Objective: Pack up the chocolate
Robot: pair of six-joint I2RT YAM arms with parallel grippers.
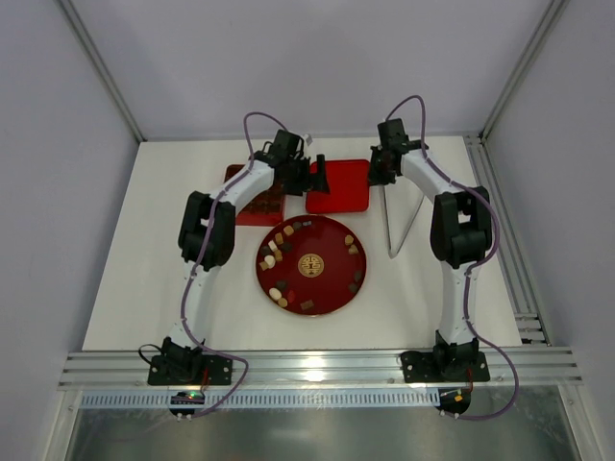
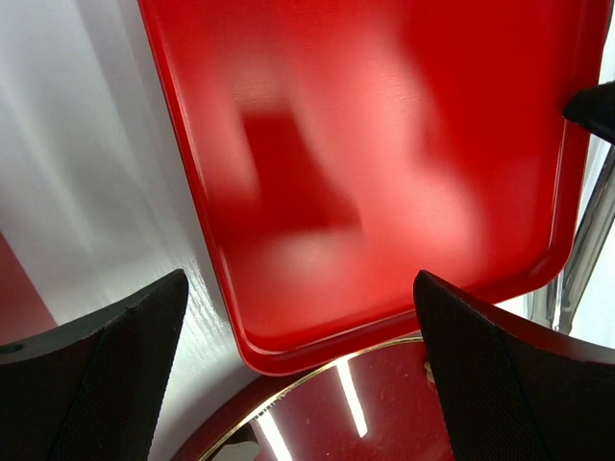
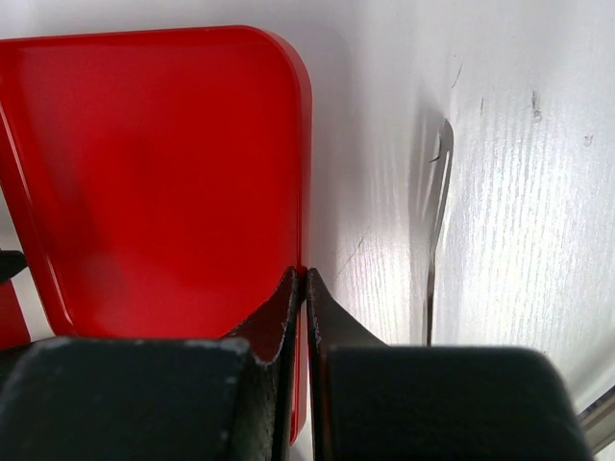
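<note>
The chocolate (image 1: 280, 240), several small brown, tan and cream pieces, lies around the rim of the round red plate (image 1: 332, 288). The gridded red box (image 1: 258, 205) sits at the back left, partly hidden by my left arm. A flat red lid (image 1: 341, 187) lies beside it, and also shows in the left wrist view (image 2: 384, 144) and the right wrist view (image 3: 163, 173). My left gripper (image 1: 310, 178) (image 2: 300, 288) is open and empty above the lid's near left corner. My right gripper (image 1: 382, 175) (image 3: 305, 276) is shut on the lid's right rim.
Metal tongs (image 1: 399, 226) (image 3: 437, 221) lie on the white table right of the lid and plate. The plate (image 2: 365, 403) touches or nearly touches the lid's near edge. Frame rails run along the right side and near edge of the table.
</note>
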